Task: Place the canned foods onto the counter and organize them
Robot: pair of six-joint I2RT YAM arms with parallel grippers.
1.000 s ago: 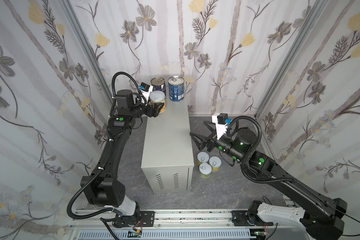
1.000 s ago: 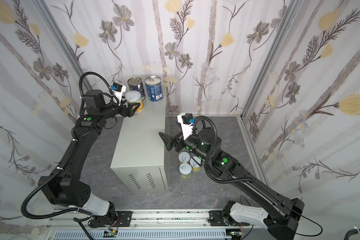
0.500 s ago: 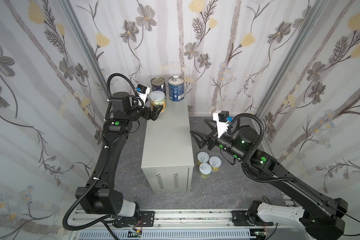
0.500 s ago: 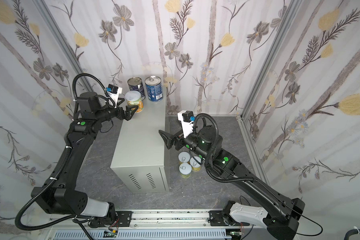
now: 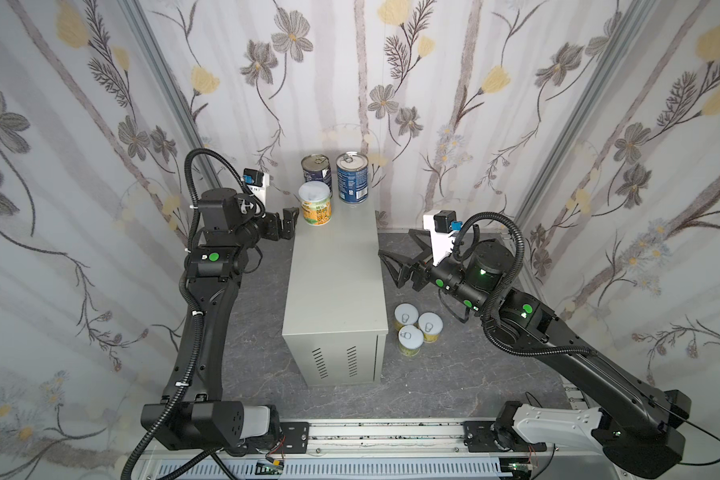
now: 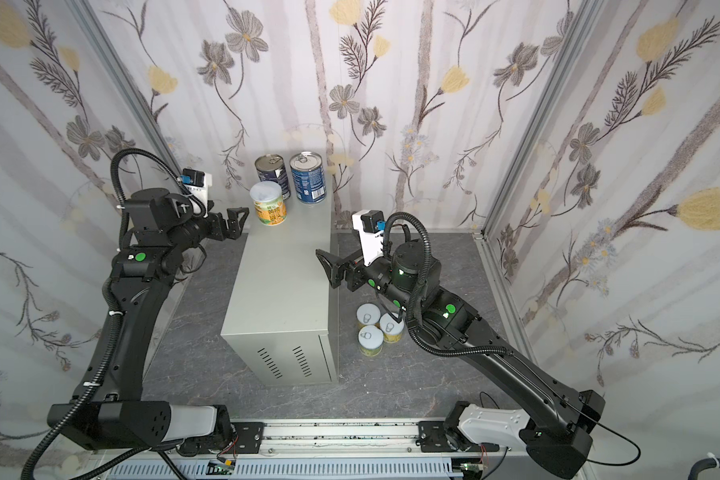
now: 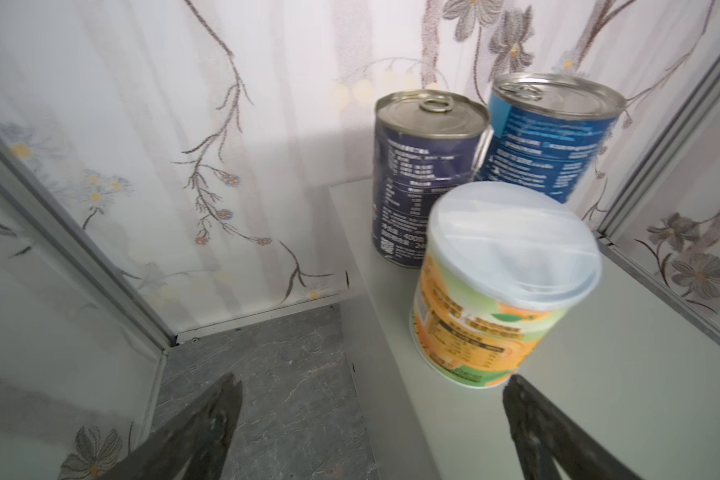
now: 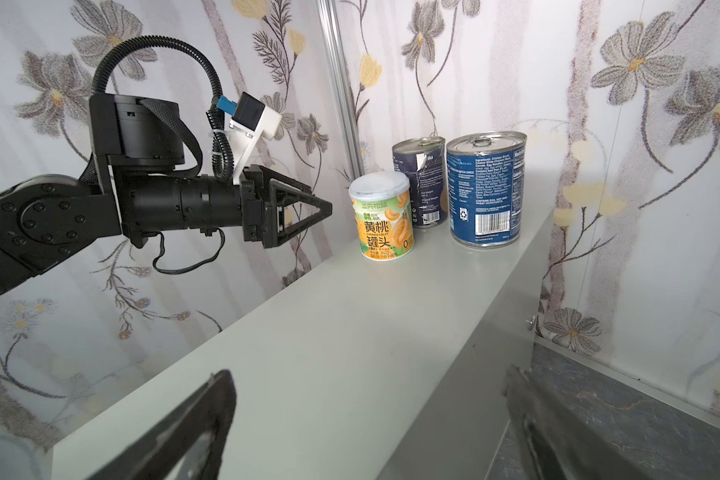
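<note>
2 blue tins [image 5: 352, 178], 4 yellow tins [image 5: 316, 210] (3 prob. same), 1 counter [image 5: 333, 282].

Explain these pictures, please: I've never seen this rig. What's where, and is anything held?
Two robot arms face a grey counter. Two pictures look down from overhead on the whole scene; the other two come from a camera on each wrist, looking past its tool. On the counter stand two blue cans and a peach can. Three short cans sit on the floor beside it. The left tool is open beside the peach can, not touching; the right tool is open too. Nothing is held.
</note>
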